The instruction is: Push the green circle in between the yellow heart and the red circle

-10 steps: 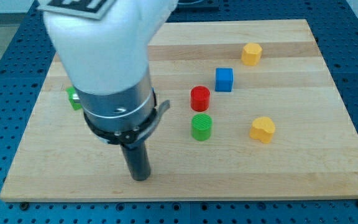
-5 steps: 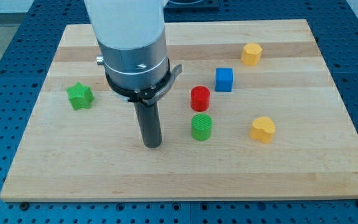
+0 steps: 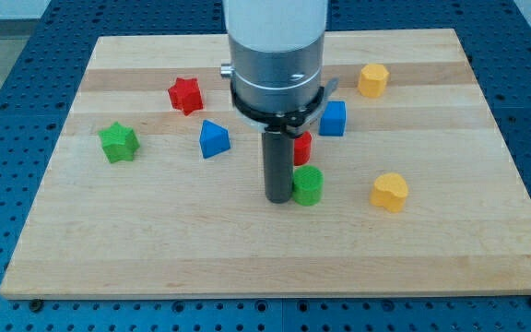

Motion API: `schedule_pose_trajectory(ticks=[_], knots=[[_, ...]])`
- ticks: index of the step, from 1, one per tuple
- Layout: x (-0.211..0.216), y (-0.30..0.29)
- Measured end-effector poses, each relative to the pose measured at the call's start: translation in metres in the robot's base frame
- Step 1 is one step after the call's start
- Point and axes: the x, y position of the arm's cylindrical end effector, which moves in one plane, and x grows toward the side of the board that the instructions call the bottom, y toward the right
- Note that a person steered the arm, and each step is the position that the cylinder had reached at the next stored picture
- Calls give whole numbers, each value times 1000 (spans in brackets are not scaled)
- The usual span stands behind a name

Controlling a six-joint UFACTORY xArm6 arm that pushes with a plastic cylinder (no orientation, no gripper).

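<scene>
**Tip pressed to the green circle's left side**

My tip (image 3: pixel 277 197) sits on the desk (image 3: pixel 155 249) right against the view's left side of the green circle (image 3: pixel 308 185); they look to be touching. The arm ends in a bare rod, so it carries no fingers to open or close.

The green circle lies near the middle of the desk, just below the red circle (image 3: pixel 301 148), which is partly hidden behind the rod and the arm's collar. The yellow heart (image 3: pixel 389 192) lies to the view's right of the green circle, at about the same height and well apart from it.

A blue cube (image 3: pixel 334 118) sits just to the upper right of the red circle, and a yellow hexagon-like block (image 3: pixel 372 80) lies nearer the view's top right. To the view's left of the arm are 3 more blocks: a blue triangular block (image 3: pixel 213 139), a red star (image 3: pixel 184 95) above it, and a green star (image 3: pixel 118 142) furthest left.
</scene>
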Motion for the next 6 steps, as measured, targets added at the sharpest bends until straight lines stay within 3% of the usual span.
schedule_pose_trajectory(ticks=[6], knots=[[-4,35]])
